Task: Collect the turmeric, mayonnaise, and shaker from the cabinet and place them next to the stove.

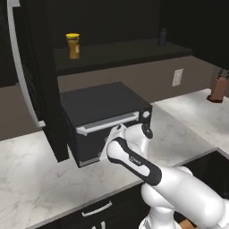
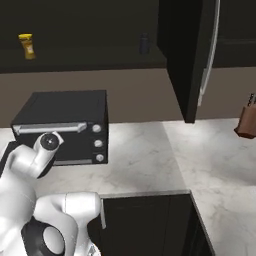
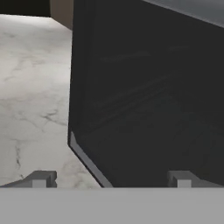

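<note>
The turmeric (image 1: pixel 73 45) (image 2: pixel 27 46), a small orange-yellow jar, stands on the left part of the dark shelf in the open cabinet (image 1: pixel 120 51). On the same shelf, further right, stands the slim dark shaker (image 1: pixel 163 36) (image 2: pixel 144 43). The mayonnaise and the stove are out of view. My gripper (image 3: pixel 111 180) is open and holds nothing. It hangs low, close in front of the black toaster oven (image 3: pixel 148 109), well below the shelf.
The toaster oven (image 1: pixel 105 116) (image 2: pixel 65 122) sits on the marble counter (image 1: pixel 40 179) under the shelf. One cabinet door (image 1: pixel 44 89) with a curved silver handle swings out on the left, another door (image 2: pixel 185 60) on the right. A knife block (image 1: pixel 218 88) stands far right.
</note>
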Tool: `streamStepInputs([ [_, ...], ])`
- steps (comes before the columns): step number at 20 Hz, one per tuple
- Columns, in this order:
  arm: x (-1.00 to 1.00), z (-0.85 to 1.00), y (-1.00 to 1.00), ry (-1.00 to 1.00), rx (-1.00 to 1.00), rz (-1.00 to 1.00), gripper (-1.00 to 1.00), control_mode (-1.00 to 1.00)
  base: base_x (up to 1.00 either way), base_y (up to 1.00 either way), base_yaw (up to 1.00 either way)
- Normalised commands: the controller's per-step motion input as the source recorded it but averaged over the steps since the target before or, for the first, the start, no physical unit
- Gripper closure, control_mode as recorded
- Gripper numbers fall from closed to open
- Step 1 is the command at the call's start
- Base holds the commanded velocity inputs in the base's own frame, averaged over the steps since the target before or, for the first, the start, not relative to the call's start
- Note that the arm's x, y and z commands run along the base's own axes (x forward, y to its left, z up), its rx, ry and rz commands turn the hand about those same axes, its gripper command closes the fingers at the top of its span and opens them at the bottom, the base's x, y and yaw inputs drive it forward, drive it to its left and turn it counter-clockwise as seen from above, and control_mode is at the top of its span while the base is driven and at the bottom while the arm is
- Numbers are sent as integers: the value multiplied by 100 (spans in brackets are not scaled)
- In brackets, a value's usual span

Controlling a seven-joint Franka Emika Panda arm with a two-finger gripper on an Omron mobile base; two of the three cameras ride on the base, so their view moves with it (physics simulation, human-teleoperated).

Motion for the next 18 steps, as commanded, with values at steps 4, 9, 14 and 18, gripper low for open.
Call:
streamStepInputs([
  [4, 0, 0, 0, 0, 0, 0, -100, 100, 68, 0, 21],
  [9, 0, 0, 0, 0, 0, 0, -100, 100, 66, 3, 20],
  [14, 20, 16, 4, 0, 0, 2, -100, -100, 37, 13, 6],
  [18, 31, 51, 0, 0, 0, 5, -100, -100, 0, 0, 0],
])
